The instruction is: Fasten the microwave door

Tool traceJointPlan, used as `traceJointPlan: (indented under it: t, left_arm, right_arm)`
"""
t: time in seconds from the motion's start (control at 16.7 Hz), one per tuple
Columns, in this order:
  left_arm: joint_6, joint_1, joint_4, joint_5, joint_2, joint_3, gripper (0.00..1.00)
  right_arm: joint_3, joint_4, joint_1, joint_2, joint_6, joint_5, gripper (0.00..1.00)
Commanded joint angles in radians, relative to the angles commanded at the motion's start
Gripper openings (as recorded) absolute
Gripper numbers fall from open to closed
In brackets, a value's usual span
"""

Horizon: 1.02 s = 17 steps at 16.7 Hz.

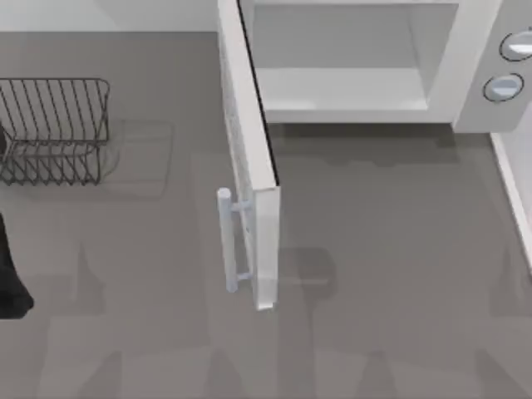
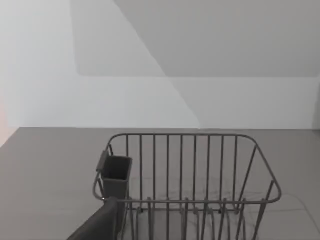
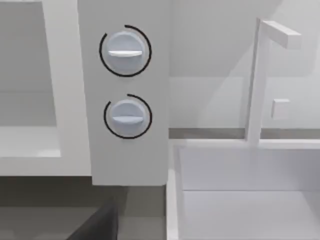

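Note:
The microwave door stands wide open, swung out from the white microwave body toward the table's front, edge-on from above. Its pale grey bar handle faces the table's left side. The oven cavity is white and bare. Two round knobs sit on the body's right panel. My left arm is a dark shape at the table's far left, well away from the door. A dark piece of my left gripper juts into the left wrist view. A dark piece of my right gripper hangs in front of the knob panel.
A dark wire rack stands at the back left, with a small grey cup hung on its side. A white basin with an upright white post adjoins the microwave's right side. Bare grey tabletop lies in front of the microwave.

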Motion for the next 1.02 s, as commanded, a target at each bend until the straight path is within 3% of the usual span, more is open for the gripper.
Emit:
traceJointPlan:
  t: [0.24,0.48,1.02]
  left_arm:
    - [0.014,-0.009,-0.025,0.009,0.029,0.019,1.0]
    - [0.091,-0.053,-0.165,0.053,0.193,0.14,1.0]
    - [0.415,-0.203,-0.752,0.202,0.879,0.73,1.0]
  right_arm:
    - [0.0,0.0,0.0,0.0,0.0,0.0,1.0]
    - [0.0,0.0,0.0,0.0,0.0,0.0,1.0]
    - [0.0,0.0,0.0,0.0,0.0,0.0,1.0]
